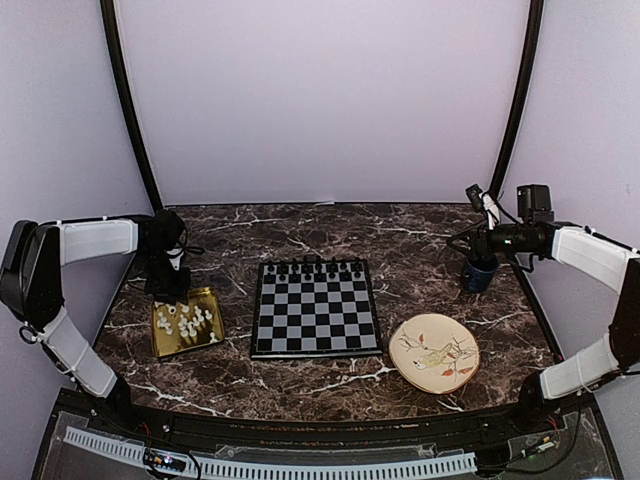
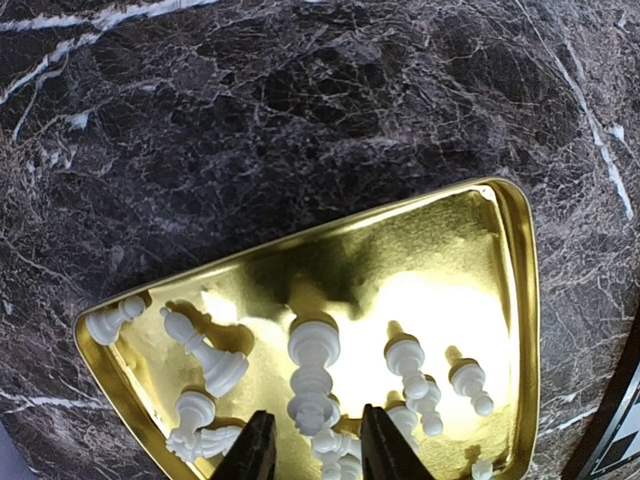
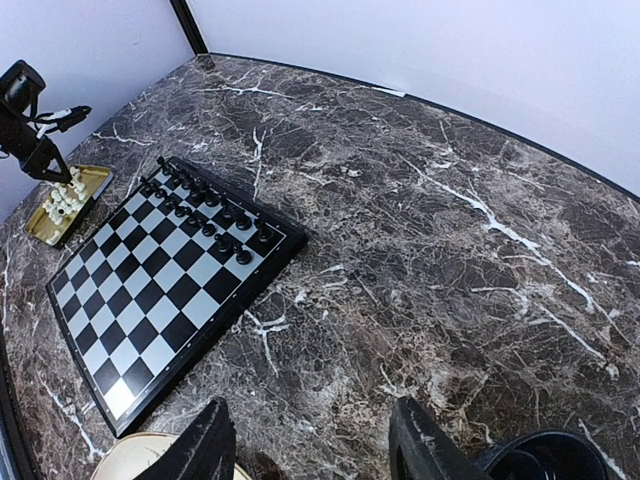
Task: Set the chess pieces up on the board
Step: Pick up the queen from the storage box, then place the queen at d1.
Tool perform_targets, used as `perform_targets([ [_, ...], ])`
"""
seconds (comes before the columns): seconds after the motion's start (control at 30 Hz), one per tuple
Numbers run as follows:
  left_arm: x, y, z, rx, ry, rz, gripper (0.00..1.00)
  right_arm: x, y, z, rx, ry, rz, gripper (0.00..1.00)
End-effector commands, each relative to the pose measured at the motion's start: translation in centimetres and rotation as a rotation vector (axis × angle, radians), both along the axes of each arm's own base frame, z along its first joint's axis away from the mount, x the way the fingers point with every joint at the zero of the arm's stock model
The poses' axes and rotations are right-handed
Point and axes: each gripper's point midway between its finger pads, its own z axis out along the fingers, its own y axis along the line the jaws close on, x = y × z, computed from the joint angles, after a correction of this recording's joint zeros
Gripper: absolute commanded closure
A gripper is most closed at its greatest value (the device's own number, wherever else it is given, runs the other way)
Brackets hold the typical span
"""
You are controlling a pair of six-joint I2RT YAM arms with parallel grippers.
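The white chess pieces (image 1: 186, 320) are jumbled in a square gold tray (image 1: 205, 297) left of the board (image 1: 316, 320). My left gripper (image 1: 170, 294) hangs low over the tray. In the left wrist view it (image 2: 318, 450) is open, its fingertips (image 2: 255, 450) either side of the head of a tall white piece (image 2: 314, 365) standing upright, without pinching it. A bishop (image 2: 205, 350) and pawns (image 2: 410, 365) are around it. My right gripper (image 1: 480, 230) is open and empty above the table at the far right (image 3: 310, 450). The board also shows in the right wrist view (image 3: 150, 300).
Black chessmen (image 1: 315, 268) fill the board's two far rows, also in the right wrist view (image 3: 205, 215). A painted plate (image 1: 434, 352) lies right of the board. A dark blue cup (image 1: 478, 275) stands under my right gripper, by its right finger (image 3: 545, 460). The tray rim (image 2: 520, 260) is raised.
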Motion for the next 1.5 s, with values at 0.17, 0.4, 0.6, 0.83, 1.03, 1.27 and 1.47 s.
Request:
perform_targets([
  [0.17, 1.0, 0.8, -0.2, 0.052, -0.033, -0.002, 0.69, 0.3, -0.2, -0.3, -0.008, -0.013, 0.001, 0.47],
  [0.4, 1.0, 0.6, -0.7, 0.045, -0.019, -0.015, 0.81, 0.4, -0.2, -0.4, -0.011, -0.009, -0.003, 0.46],
  [0.6, 0.8, 0.8, -0.3, 0.052, -0.017, -0.017, 0.87, 0.4, -0.2, -0.6, -0.013, -0.005, -0.003, 0.46],
  [0.83, 1.6, 0.8, 2.9, 0.054, -0.088, -0.018, 0.97, 0.5, -0.3, -0.7, -0.016, -0.003, -0.007, 0.46],
  [1.03, 2.8, -1.8, 7.5, -0.08, -0.224, -0.106, 0.97, 0.6, -0.4, -0.8, -0.018, -0.001, -0.009, 0.46],
  [1.27, 1.2, -11.9, 11.2, -0.315, -0.343, -0.475, 0.98, 0.6, -0.4, -1.1, -0.021, 0.004, -0.008, 0.46],
  [1.47, -1.2, -19.1, 11.3, -0.389, -0.342, -0.708, 0.98, 0.6, -0.4, -1.2, -0.023, 0.004, -0.006, 0.46],
])
